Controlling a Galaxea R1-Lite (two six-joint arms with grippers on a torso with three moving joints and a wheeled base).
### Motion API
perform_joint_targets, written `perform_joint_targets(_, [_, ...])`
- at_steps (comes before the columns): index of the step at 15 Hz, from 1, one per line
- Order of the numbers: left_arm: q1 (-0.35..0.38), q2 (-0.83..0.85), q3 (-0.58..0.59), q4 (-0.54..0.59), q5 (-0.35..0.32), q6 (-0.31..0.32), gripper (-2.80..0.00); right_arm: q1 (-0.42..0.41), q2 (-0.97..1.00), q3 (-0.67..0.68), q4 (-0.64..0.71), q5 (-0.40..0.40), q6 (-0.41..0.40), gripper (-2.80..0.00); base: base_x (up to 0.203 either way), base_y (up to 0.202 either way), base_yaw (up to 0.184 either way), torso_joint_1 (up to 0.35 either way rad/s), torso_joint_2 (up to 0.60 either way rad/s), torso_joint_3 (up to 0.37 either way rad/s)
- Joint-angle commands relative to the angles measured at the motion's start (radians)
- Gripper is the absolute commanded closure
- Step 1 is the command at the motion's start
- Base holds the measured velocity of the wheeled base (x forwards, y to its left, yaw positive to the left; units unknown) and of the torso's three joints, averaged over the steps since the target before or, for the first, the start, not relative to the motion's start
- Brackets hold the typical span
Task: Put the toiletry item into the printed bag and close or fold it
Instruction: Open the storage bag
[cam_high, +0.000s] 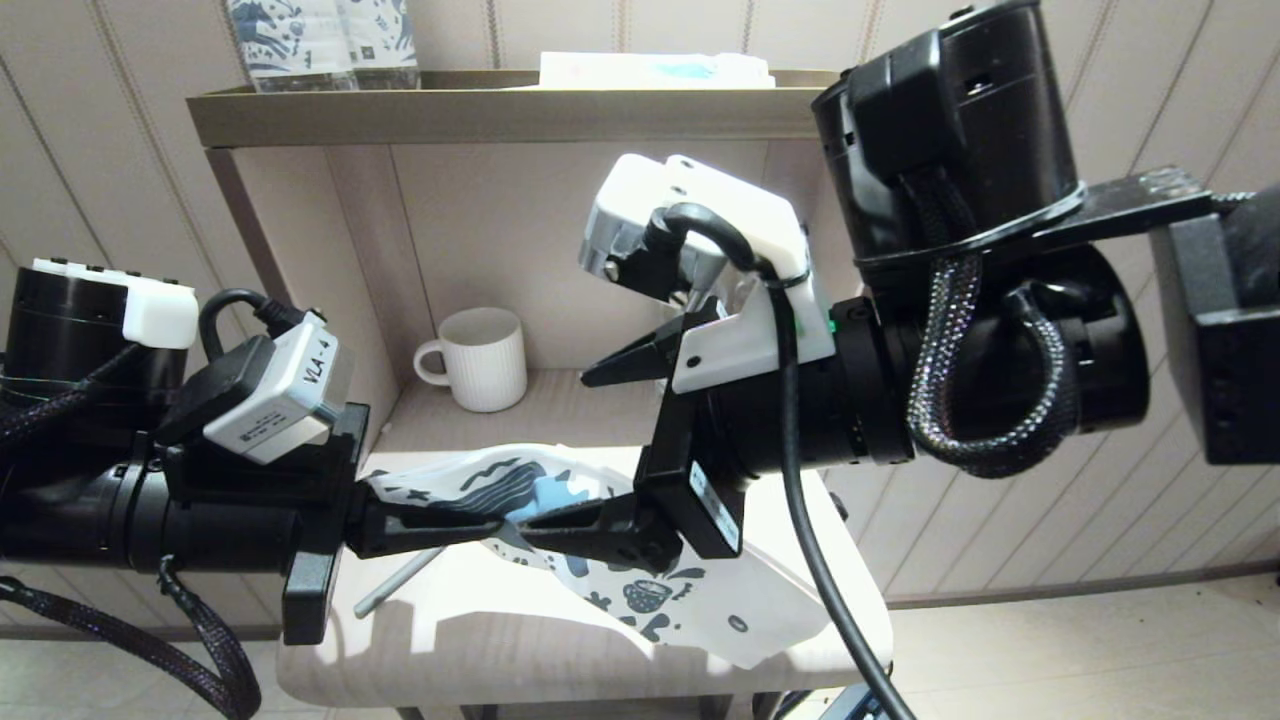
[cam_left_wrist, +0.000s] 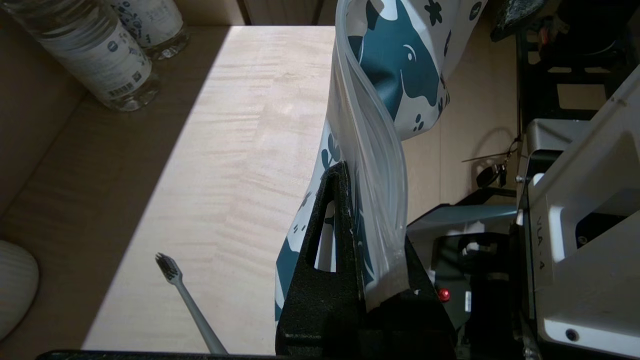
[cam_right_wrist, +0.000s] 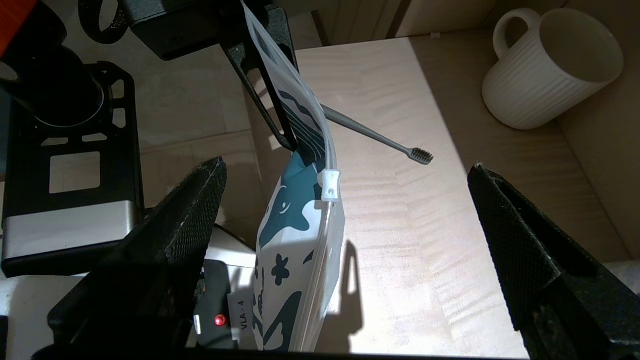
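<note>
My left gripper (cam_high: 470, 522) is shut on one end of the printed bag (cam_high: 700, 595), a white pouch with a dark blue horse, and holds it above the table. In the left wrist view the left gripper (cam_left_wrist: 372, 212) clamps the bag (cam_left_wrist: 395, 65) at its zip edge. My right gripper (cam_high: 555, 458) is open, its fingers straddling the bag without touching it. Seen from the right wrist, the right gripper (cam_right_wrist: 346, 166) frames the bag (cam_right_wrist: 290, 250) and its white zip slider (cam_right_wrist: 330, 185). The grey toothbrush (cam_right_wrist: 380, 137) lies on the table beyond the bag, also visible as the toothbrush (cam_left_wrist: 187, 300).
A white ribbed mug (cam_high: 485, 358) stands at the back of the light wooden table (cam_high: 480, 640), under a shelf (cam_high: 500, 112) bearing printed packs (cam_high: 320, 40). Two clear water bottles (cam_left_wrist: 95, 55) stand at the table's far side. The table's front edge is close.
</note>
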Motion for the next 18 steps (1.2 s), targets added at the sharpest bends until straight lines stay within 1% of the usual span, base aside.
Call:
perform_joint_targets(1, [0.000, 0.006, 0.000, -0.001, -0.007, 0.004, 0.00, -0.004, 0.007, -0.003, 0.006, -0.005, -0.002, -2.80, 0.000, 0.000, 0.000, 0.000, 0.00, 0.000])
perform_joint_targets(10, [0.000, 0.012, 0.002, -0.001, -0.006, 0.005, 0.00, -0.007, 0.018, 0.000, 0.006, -0.008, -0.004, -2.80, 0.000, 0.000, 0.000, 0.000, 0.00, 0.000])
perform_joint_targets(11, [-0.002, 0.012, 0.002, -0.001, -0.006, 0.005, 0.00, -0.007, 0.019, -0.003, 0.006, -0.007, -0.004, 0.00, 0.000, 0.000, 0.000, 0.000, 0.00, 0.000])
perform_joint_targets(18, [-0.002, 0.014, 0.003, 0.001, -0.007, 0.005, 0.00, -0.007, 0.030, -0.027, 0.007, -0.007, -0.004, 0.00, 0.000, 0.000, 0.000, 0.000, 0.00, 0.000])
